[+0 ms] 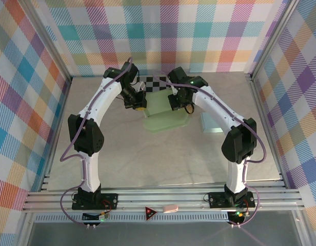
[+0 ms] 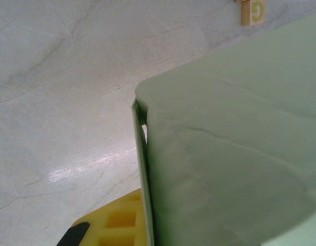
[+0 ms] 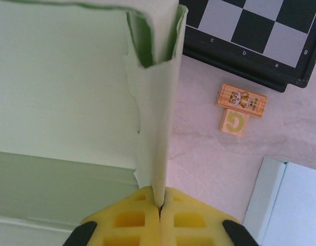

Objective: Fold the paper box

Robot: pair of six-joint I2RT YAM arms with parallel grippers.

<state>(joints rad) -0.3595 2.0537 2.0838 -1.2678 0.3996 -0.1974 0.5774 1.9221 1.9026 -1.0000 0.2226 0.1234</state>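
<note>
Two paper box (image 3: pixel 71 77) walls are clamped by the left gripper (image 2: pixel 142 228) and right gripper (image 3: pixel 159 212); "G" is printed on a wooden block (image 3: pixel 234 122) right of the latter.

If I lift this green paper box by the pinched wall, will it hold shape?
Probably flops: the paper box wall looks thin, creased and wavy near the right hand. Likely light, so it should lift easily. The ragged edge suggests it could tear if tugged.
</note>
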